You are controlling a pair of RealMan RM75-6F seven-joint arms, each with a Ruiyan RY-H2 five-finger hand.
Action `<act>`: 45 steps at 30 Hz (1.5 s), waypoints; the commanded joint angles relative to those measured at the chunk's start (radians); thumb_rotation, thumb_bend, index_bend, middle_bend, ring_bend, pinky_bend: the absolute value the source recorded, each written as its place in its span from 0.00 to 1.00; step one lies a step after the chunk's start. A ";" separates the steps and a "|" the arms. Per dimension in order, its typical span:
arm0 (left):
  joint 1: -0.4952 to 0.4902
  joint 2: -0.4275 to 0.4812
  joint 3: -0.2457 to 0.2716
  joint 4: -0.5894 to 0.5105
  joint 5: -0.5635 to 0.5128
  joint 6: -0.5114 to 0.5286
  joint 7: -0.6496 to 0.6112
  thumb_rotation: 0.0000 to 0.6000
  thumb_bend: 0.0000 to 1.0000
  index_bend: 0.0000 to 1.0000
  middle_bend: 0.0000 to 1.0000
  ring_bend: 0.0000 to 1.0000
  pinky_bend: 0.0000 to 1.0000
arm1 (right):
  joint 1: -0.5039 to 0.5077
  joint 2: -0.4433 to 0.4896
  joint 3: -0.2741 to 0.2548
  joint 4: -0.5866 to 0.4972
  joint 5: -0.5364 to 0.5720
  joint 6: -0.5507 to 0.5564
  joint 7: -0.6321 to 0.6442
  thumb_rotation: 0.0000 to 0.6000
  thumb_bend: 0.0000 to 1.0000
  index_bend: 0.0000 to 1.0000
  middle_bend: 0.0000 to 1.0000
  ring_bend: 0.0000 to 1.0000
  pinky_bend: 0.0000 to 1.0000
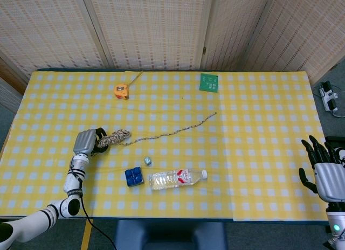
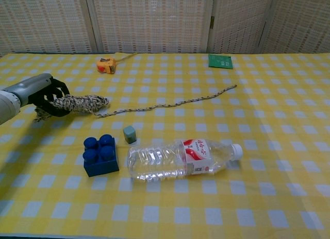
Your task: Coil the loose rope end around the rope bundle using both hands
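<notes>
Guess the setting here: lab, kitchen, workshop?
Likely a lab test bench: a checked tablecloth boxed in by woven screen panels, with unrelated props such as a tape measure and a blue toy brick.

The counter (image 1: 259,153) was covered by a yellow checked cloth. Laid directly on it were a clear bottle (image 1: 177,178), blue brick (image 1: 133,176), small grey-green cube (image 1: 147,160), orange tape measure (image 1: 122,91), green card (image 1: 208,82) and loose rope end (image 1: 172,132).
</notes>
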 commanded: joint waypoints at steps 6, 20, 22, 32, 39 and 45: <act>0.029 -0.004 0.033 0.056 0.187 0.043 -0.288 1.00 0.60 0.77 0.74 0.70 0.79 | 0.022 0.007 0.002 -0.014 -0.012 -0.024 -0.011 1.00 0.50 0.00 0.03 0.12 0.00; 0.041 0.101 0.087 -0.098 0.407 0.167 -0.572 1.00 0.62 0.78 0.75 0.72 0.80 | 0.227 0.007 0.076 -0.058 -0.009 -0.246 -0.078 1.00 0.49 0.24 0.19 0.22 0.07; 0.039 0.121 0.090 -0.135 0.422 0.177 -0.580 1.00 0.62 0.78 0.75 0.72 0.80 | 0.277 -0.010 0.095 -0.051 0.010 -0.303 -0.090 1.00 0.49 0.26 0.20 0.23 0.08; 0.037 0.171 0.099 -0.239 0.440 0.192 -0.551 1.00 0.62 0.78 0.75 0.72 0.80 | 0.556 -0.148 0.182 0.061 0.157 -0.615 -0.197 1.00 0.49 0.29 0.22 0.24 0.09; 0.047 0.191 0.109 -0.274 0.438 0.200 -0.533 1.00 0.62 0.78 0.75 0.72 0.80 | 0.731 -0.298 0.207 0.236 0.295 -0.764 -0.311 1.00 0.49 0.30 0.21 0.21 0.09; 0.058 0.204 0.113 -0.297 0.438 0.214 -0.529 1.00 0.61 0.78 0.75 0.72 0.80 | 0.845 -0.407 0.196 0.382 0.432 -0.840 -0.417 1.00 0.49 0.30 0.20 0.20 0.09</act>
